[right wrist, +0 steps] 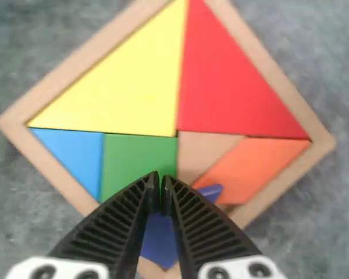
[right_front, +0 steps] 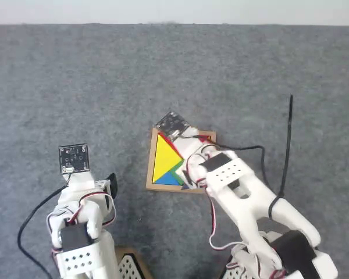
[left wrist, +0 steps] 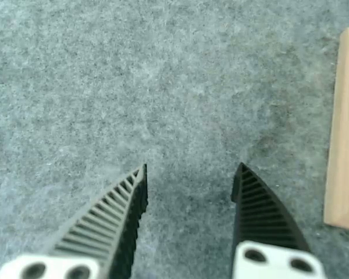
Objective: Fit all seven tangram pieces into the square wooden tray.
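Nearing the finish: the tray (right_front: pixel 149 168) sits mid-frame in the high view. Seated flush inside are yellow (right wrist: pixel 128 87), red (right wrist: pixel 227 87), blue (right wrist: pixel 75 151), green (right wrist: pixel 139 160) and orange (right wrist: pixel 250 168). Over the dark blue piece (right wrist: pixel 158 238) the right gripper (right wrist: pixel 161 183) is pinched together, gripping nothing — that piece isn't flush yet, I'd judge. A pale patch (right wrist: pixel 203 151) beside green could be slot or wood piece, can't tell. At lower left the left gripper (left wrist: pixel 192 168) hangs wide apart, empty, over carpet (left wrist: pixel 134 75).
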`<state>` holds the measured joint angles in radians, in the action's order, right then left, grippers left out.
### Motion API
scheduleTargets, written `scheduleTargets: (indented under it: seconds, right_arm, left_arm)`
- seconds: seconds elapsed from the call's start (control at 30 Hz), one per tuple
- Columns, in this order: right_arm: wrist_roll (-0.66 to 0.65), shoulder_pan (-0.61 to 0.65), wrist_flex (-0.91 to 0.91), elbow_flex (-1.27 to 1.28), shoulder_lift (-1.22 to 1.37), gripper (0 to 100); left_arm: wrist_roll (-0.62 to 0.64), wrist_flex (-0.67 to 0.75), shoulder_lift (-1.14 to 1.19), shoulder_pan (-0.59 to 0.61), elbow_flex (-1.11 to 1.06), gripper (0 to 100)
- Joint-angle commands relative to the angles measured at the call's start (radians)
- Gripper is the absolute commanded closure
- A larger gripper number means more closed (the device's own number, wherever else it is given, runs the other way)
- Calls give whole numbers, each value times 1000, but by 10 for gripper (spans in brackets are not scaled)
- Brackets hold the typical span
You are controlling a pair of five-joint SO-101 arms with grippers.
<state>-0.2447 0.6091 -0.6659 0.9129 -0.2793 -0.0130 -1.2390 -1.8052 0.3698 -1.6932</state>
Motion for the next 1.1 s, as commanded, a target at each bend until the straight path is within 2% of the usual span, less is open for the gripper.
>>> scheduleTargets:
  seconds: [0.0, 0.2, 0.37, 0.53, 0.7, 0.87, 1.07]
  right_arm:
    - [-17, -45, 18, -51, 5, 992]
    - [-17, -51, 18, -51, 7, 992]
    - [-14, -117, 7, -51, -10, 992]
    - [-8, -124, -85, -34, -191, 992]
    - [-9, -82, -96, 87, -352, 992]
    - [-15, -67, -53, 163, -282, 992]
    - [-9, -128, -65, 132, -248, 992]
  left_arm:
    - [-5, -5, -18, 5, 10, 766]
    - [-5, -5, -18, 5, 10, 766]
    - [-5, -5, -18, 5, 10, 766]
    - [-5, -5, -18, 5, 10, 766]
    - [-5, -5, -18, 5, 10, 766]
    - [-5, -5, -18, 5, 10, 766]
    - [-5, -5, -18, 5, 10, 766]
